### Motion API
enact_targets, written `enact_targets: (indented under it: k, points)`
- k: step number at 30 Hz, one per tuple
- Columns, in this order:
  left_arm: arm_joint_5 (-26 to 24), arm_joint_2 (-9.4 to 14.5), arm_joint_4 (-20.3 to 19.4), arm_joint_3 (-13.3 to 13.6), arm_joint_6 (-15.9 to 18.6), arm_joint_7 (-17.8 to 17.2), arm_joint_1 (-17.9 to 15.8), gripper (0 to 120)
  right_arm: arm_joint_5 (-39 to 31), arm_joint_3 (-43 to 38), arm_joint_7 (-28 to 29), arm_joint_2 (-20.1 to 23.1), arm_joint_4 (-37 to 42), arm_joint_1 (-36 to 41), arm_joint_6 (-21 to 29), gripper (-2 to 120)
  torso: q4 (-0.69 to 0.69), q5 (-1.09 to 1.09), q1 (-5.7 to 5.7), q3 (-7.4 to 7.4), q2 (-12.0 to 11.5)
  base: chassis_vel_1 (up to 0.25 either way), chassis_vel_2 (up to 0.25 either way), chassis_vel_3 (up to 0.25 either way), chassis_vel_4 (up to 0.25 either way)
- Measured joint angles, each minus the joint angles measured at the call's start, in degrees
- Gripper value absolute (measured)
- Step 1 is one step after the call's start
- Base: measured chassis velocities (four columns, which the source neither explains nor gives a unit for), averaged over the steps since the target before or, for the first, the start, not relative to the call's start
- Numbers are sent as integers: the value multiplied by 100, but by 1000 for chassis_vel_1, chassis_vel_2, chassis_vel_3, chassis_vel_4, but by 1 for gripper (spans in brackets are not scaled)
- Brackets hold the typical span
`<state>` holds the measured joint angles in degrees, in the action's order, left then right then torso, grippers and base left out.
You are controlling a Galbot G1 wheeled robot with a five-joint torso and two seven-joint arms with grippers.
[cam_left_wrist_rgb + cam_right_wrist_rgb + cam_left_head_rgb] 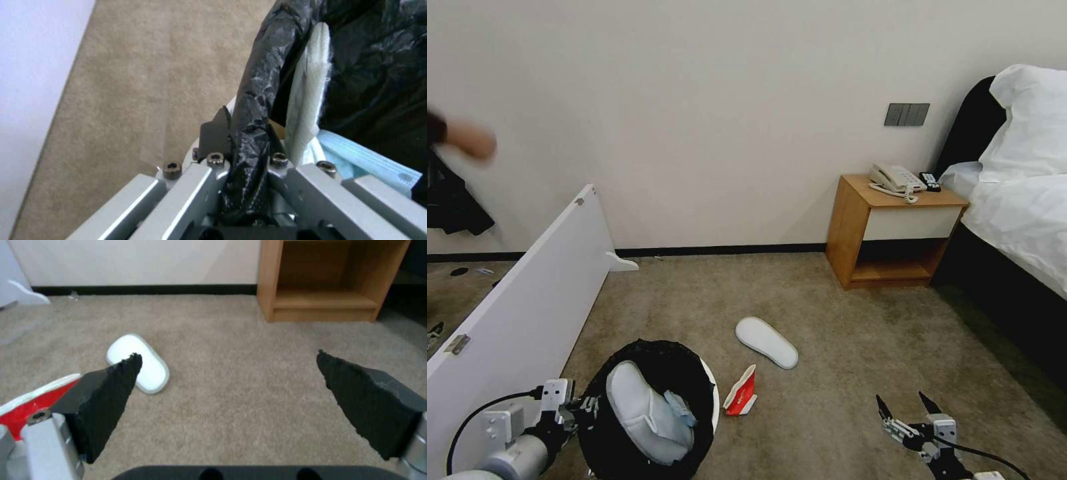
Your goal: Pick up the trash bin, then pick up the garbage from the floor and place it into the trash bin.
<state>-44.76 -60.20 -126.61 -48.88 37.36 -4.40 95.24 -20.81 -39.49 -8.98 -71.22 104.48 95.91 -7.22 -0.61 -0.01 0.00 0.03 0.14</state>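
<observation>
Clamping left gripper point(249, 140) pinches round white black-bagged trash bin point(710, 380) rim; right gripper point(908, 408) spread; flat white slipper point(766, 341) on carpet looks light, soft—grip its edge.

Evenly and softly lit throughout, with no hard shadows across the carpet point(840, 333). Dim only inside the open shelf of the nightstand point(894, 230) and along the dark bed base to its right. Far to the left of the nightstand, at the head view's edge, heavy motion blur on a person's hand point(468, 140). Hardly bowed at the edges, though wide-angle in style, not curving the white board point(527, 313) leaning there. Faint glossy highlights on the black bag point(253, 100) up close in the left wrist view. Soft and slightly smeared in both wrist views.
</observation>
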Motion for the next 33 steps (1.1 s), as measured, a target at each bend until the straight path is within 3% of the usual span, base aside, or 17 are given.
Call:
enact_targets:
  k: [4, 9, 33]
  points:
    - [-134, 79, 222, -257, -1, -10, -87, 2, 26, 27, -92, -11, -30, 53, -62, 100, 0, 1, 0, 0, 0, 0, 0, 0, 0]
    - [-179, 121, 300, -376, -1, -6, -72, 2, 41, 39, -204, -18, -71, 52, -113, 100, 0, 1, 0, 0, 0, 0, 0, 0, 0]
    - [-173, 27, 141, -303, 15, -20, 1, 2, -76, 83, -413, 17, -140, 70, -19, 100, 0, 1, 0, 0, 0, 0, 0, 0, 0]
